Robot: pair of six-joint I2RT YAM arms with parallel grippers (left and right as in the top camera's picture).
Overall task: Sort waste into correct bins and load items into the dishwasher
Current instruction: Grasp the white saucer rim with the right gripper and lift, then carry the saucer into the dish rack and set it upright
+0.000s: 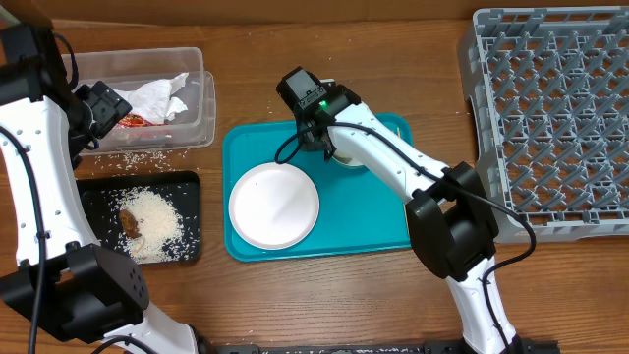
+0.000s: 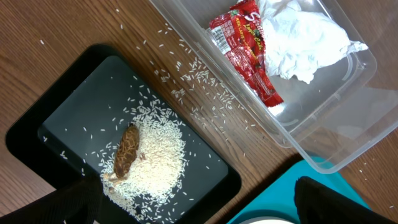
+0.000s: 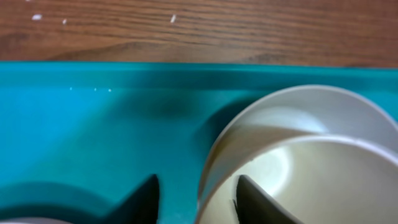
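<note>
Left gripper hangs fully open and empty by the clear tub's near side near the tabletop's left edge. At the teal tray's far edge, right gripper straddles the rim of the cup nested in its bowl. It is half-closed, outer finger not touching. Risk: a one-sided rim pinch tips or separates the pair.

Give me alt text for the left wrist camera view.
A black tray holds a rice pile with a brown lump; beside it a clear tub holds a red wrapper and white napkin. Loose rice dots the wooden table between them.
</note>
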